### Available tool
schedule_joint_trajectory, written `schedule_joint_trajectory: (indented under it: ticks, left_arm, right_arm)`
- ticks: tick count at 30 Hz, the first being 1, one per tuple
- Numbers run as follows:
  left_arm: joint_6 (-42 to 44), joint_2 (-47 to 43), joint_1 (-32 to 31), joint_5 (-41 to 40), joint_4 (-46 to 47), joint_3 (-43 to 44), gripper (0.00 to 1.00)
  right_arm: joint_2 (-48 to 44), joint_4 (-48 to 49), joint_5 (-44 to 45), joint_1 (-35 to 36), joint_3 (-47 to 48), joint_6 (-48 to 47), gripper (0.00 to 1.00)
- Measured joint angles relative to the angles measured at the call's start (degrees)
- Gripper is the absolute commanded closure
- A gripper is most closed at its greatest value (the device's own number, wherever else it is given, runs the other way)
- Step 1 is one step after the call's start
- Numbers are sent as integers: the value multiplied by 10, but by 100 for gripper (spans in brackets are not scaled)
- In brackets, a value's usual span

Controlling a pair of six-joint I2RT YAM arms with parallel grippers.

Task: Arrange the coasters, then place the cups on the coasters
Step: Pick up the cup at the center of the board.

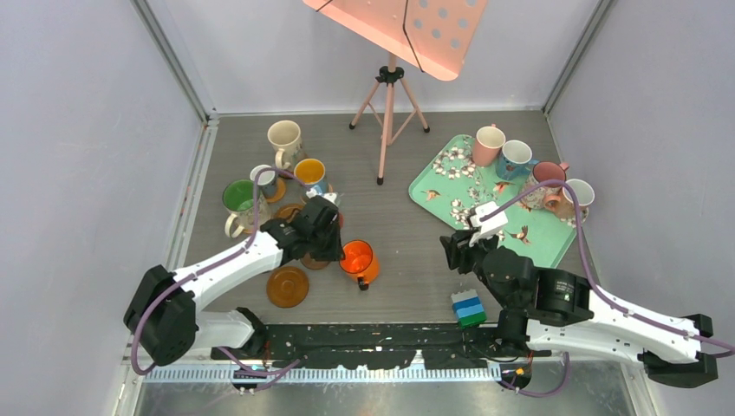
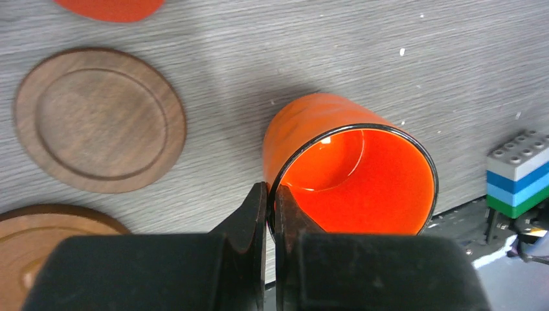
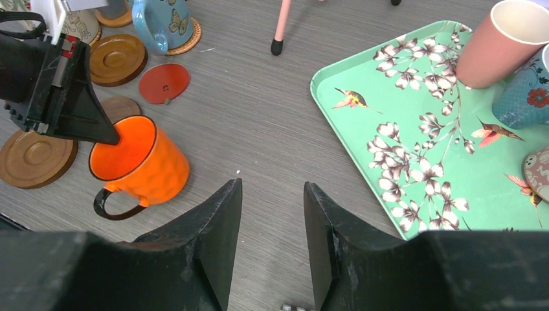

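The left pincer is pinching the rim of the orange cup. One finger is inside the cup and one is outside. The orange cup stands upright near the middle of the grey table. Its black handle points to six o'clock. A brown coaster lies flat at eight o'clock from it, close by. More cups stand at ten o'clock on the table. The right pincer is spread apart and holds nothing. It hangs over the table at three o'clock from the orange cup. A green tray at two o'clock holds four cups.
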Motion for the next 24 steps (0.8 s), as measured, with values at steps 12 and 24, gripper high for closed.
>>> schedule_joint_trajectory:
  ticks: [12,24]
  left_arm:
    - [108,-80,46,-77,-145,107,100]
    - [222,-99,293,-68,-200,113,100]
  right_arm:
    - [20,-7,17,0,-8,35,35]
    - [25,-14,18,0,-9,52,2]
